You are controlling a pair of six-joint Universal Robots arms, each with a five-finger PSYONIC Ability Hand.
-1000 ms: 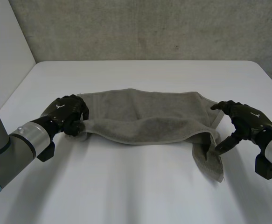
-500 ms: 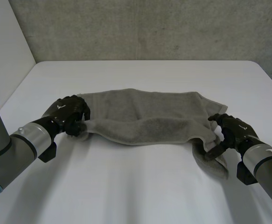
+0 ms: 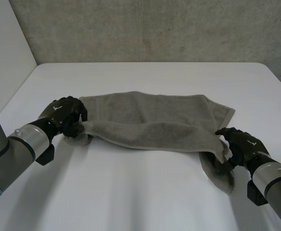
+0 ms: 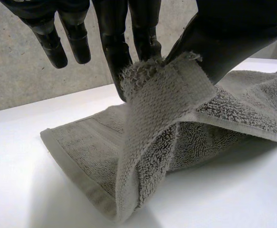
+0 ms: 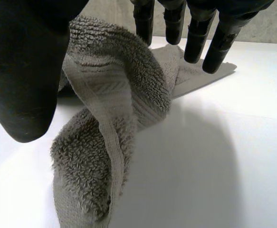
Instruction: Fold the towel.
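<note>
The grey rectangular terry towel [image 3: 150, 120] lies across the middle of the white table [image 3: 145, 192]. The left hand [image 3: 62, 113] pinches its near left corner between thumb and fingers; the right hand [image 3: 241, 146] grips its bunched right end.

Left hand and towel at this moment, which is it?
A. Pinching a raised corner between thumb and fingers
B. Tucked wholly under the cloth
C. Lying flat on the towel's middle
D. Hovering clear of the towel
A: in the left wrist view the left hand pinches a lifted corner of the towel between thumb and fingers, while the rest lies on the table.
</note>
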